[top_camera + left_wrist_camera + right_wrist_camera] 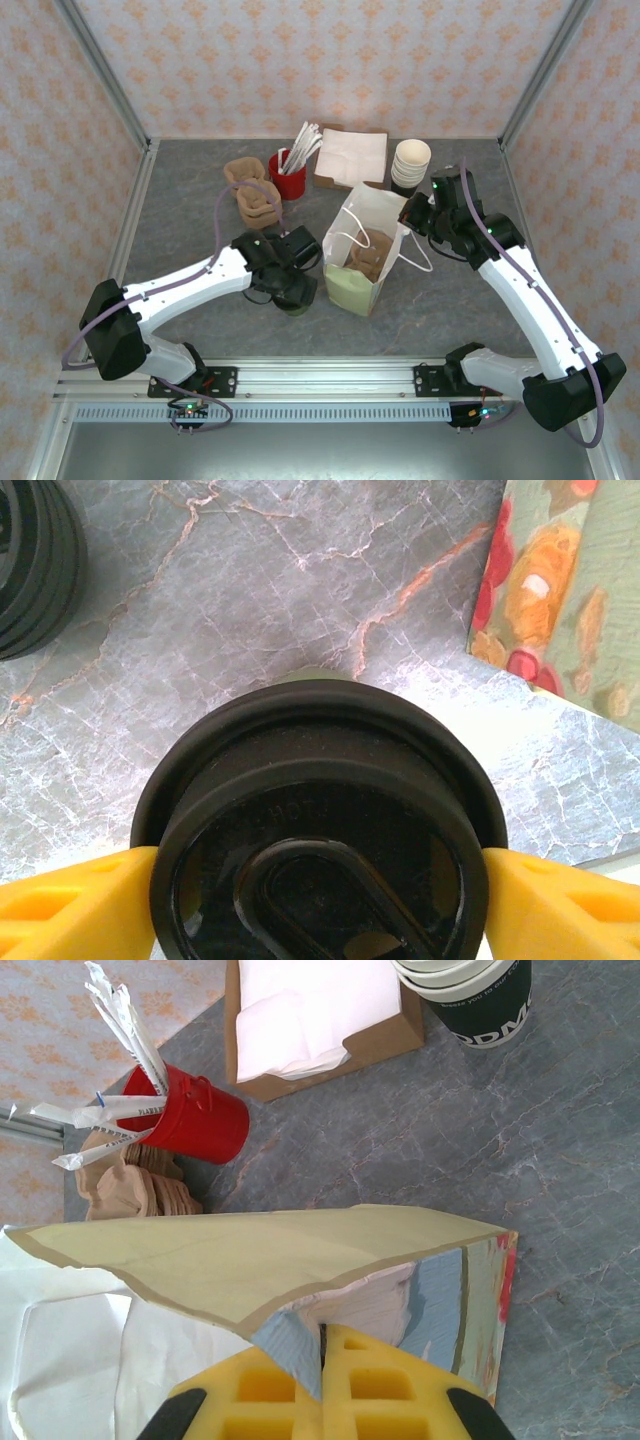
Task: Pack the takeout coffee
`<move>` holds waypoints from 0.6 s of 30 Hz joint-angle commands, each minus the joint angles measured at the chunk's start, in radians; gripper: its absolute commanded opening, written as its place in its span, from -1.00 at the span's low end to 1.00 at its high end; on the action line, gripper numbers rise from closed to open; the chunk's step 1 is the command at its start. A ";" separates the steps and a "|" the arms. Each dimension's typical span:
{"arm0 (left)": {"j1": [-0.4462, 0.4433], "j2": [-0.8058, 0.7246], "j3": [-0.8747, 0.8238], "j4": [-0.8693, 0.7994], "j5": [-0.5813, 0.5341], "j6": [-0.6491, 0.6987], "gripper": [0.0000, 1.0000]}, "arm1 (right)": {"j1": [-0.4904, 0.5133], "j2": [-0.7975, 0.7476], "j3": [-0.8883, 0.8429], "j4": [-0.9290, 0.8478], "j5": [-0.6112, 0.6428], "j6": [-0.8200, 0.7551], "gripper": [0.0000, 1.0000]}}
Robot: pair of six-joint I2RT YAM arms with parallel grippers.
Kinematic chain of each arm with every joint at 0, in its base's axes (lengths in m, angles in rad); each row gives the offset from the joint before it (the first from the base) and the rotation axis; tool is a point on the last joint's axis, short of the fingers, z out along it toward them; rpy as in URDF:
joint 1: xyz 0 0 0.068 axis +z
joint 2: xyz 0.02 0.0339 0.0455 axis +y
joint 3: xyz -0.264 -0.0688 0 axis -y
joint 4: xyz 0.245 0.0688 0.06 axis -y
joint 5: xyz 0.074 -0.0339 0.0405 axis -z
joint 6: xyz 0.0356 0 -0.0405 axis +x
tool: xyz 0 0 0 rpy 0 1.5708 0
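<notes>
the left fingers (70, 915) clamp both sides of the takeout coffee (320, 820), which is upright, lid up, low by the bench (450, 300). the paper bag (358, 285) stands just to its right, mouth open upward, its far rim pinched tight in the right fingers (260, 1400). the left arm is nearer; the cup likely must rise over the near rim.

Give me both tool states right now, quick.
Left tool: closed on the takeout coffee.
Right tool: closed, pinching the top edge of the paper bag.
</notes>
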 commanded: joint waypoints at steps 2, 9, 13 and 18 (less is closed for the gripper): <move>-0.012 0.016 0.049 -0.064 -0.004 0.002 0.62 | 0.000 -0.011 -0.016 -0.002 0.029 0.002 -1.00; -0.012 0.004 0.074 -0.089 -0.006 -0.005 0.65 | 0.000 -0.009 -0.018 -0.002 0.029 -0.001 -1.00; -0.012 0.002 0.068 -0.094 -0.011 -0.011 0.66 | 0.000 -0.009 -0.019 0.000 0.026 -0.002 -1.00; -0.012 -0.044 0.007 -0.043 0.000 -0.043 0.67 | 0.001 -0.011 -0.022 -0.002 0.023 -0.002 -1.00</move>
